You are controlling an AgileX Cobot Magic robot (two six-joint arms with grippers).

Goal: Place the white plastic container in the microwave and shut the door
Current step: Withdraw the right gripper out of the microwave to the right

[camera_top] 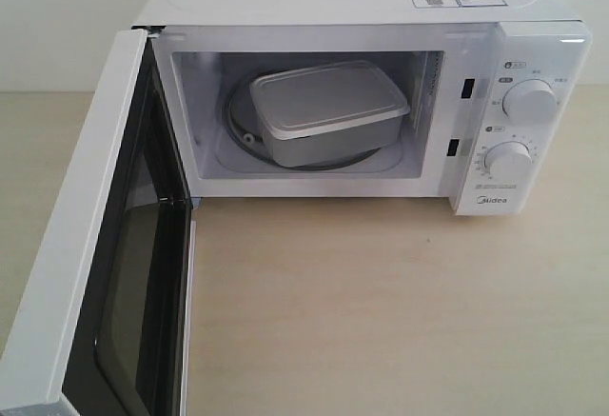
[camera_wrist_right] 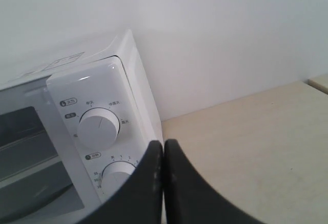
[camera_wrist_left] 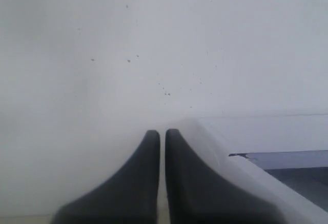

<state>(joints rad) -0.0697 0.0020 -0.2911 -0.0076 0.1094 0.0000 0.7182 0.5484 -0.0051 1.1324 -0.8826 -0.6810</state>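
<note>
the white plastic container [camera_top: 328, 111] sat inside the microwave [camera_top: 533, 45]. the door [camera_top: 76, 245] stood wide open to the left, so the left gripper [camera_wrist_left: 162, 134], fingers pressed together on nothing, seemed nearer to it than the right gripper [camera_wrist_right: 163, 147], equally closed, by the dials [camera_wrist_right: 98, 126].

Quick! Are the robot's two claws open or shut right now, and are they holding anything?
Left gripper: shut, holding nothing.
Right gripper: shut, holding nothing.

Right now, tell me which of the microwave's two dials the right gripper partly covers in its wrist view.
The lower dial: the shut right gripper overlaps its edge, while the upper dial shows whole.
</note>
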